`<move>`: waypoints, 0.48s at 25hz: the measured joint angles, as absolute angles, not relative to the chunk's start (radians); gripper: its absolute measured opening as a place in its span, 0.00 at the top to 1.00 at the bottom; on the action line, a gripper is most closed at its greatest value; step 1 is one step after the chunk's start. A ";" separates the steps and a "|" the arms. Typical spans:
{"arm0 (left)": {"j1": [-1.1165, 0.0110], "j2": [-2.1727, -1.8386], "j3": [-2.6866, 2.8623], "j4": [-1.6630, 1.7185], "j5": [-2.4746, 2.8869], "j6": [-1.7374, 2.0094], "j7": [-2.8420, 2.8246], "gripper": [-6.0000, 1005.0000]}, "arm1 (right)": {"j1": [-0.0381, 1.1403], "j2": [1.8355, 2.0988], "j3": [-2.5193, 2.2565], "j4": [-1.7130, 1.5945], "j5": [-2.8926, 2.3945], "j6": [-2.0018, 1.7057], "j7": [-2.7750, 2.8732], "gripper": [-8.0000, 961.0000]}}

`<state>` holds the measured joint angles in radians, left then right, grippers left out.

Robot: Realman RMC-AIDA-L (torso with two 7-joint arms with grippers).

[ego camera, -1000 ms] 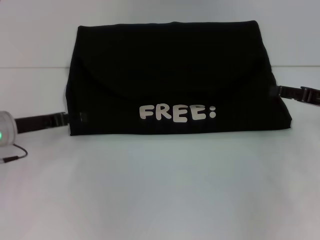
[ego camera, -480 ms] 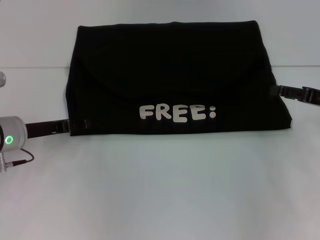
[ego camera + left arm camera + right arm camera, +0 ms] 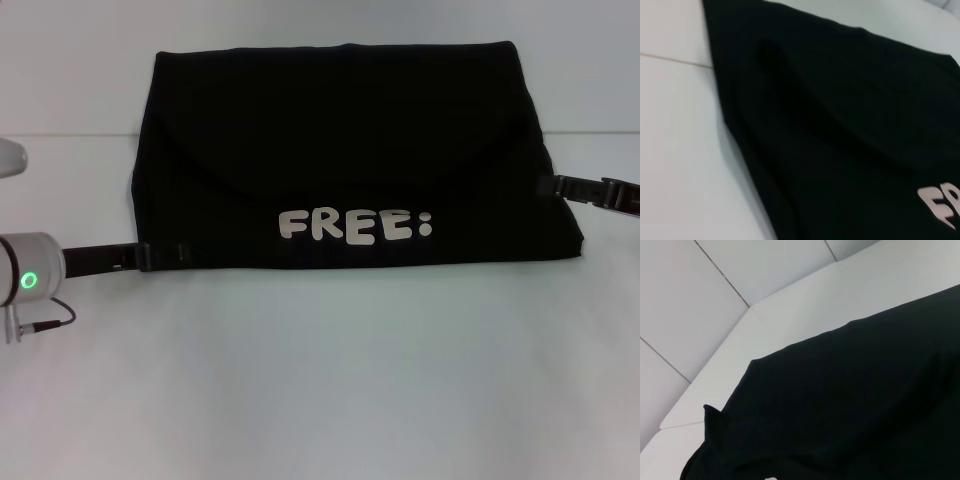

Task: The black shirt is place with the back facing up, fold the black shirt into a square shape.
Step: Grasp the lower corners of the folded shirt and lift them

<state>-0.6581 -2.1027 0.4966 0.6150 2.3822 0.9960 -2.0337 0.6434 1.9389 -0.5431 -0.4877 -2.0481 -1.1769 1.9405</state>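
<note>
The black shirt (image 3: 340, 150) lies on the white table (image 3: 320, 380) folded into a wide rectangle, with the white FREE print (image 3: 345, 226) facing up near its front edge. My left gripper (image 3: 170, 255) reaches in low from the left, its tip at the shirt's front left corner. My right gripper (image 3: 560, 185) rests at the shirt's right edge, about halfway along its depth. The shirt fills the left wrist view (image 3: 850, 125), with part of the print (image 3: 940, 205) showing, and it also fills about the lower right half of the right wrist view (image 3: 850, 405).
The silver wrist cylinder with a green light (image 3: 30, 275) and a thin cable (image 3: 45, 320) sit at the table's left edge. White wall panels (image 3: 715, 300) stand behind the table. Bare table surface lies in front of the shirt.
My left arm has moved down a little; its tip is now lower at the shirt's front left corner. The right arm and the shirt have barely moved.
</note>
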 joint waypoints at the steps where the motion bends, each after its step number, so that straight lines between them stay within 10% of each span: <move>1: -0.658 -2.104 0.503 0.615 2.382 0.997 -2.034 0.34 | 0.643 1.939 -0.543 -0.488 -2.048 -1.175 1.940 0.19; 12: -0.657 -2.106 0.516 0.621 2.385 0.988 -2.032 0.35 | 0.643 1.941 -0.543 -0.488 -2.048 -1.173 1.940 0.19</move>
<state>-0.6569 -2.1059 0.5157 0.6214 2.3849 0.9883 -2.0316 0.6427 1.9406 -0.5430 -0.4879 -2.0478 -1.1730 1.9405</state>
